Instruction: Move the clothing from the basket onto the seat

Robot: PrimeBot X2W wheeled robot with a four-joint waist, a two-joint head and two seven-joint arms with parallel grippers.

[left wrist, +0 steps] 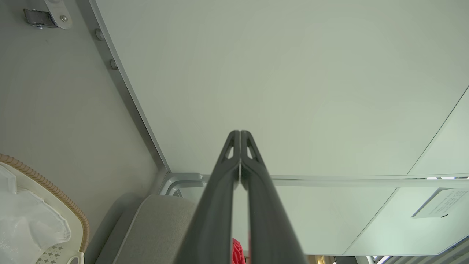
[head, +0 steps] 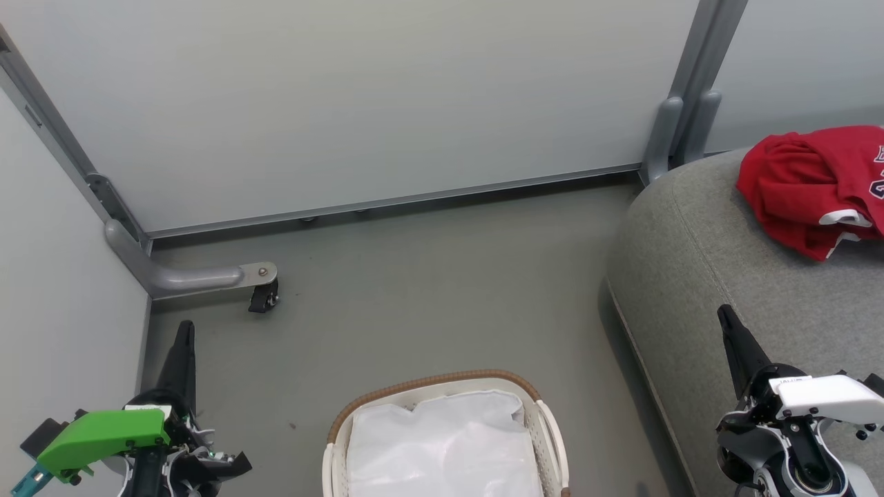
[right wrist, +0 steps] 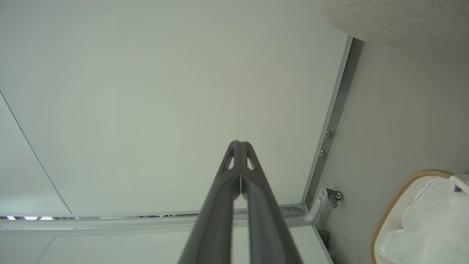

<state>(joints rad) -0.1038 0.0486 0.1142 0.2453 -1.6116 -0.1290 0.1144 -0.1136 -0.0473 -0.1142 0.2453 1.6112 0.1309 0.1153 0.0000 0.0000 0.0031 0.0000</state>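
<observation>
Pincers sit closest to the lens, one at each lower corner of the head view: the left pincer (head: pixel 185 338) seen against the floor (head: pixel 428 290), the right pincer (head: pixel 728 326) against the seat (head: pixel 718 235). That seat is the biggest thing, grey and rounded at its corner, taking up the right side. Next comes the basket (head: pixel 428 382), standing on the floor between the two arms at the bottom middle, apart from the seat. What I see of its inside is white liner (head: pixel 442 442) with no red in it, though its near end is cut off by the picture's edge. The clothing (head: pixel 804 183) lies bunched on the seat at the upper right, ahead of the right pincer, to its right and well apart from it. The heap's longer way runs across the view and off the right edge. The right arm is plainly the nearer one; the left is beyond the basket. Both pincers are closed, fingers (left wrist: pixel 216 205) pressed tip to tip in each wrist view, gripping and touching nothing. By my reading the move is done or nearly so, pending a look at the basket's hidden end.
</observation>
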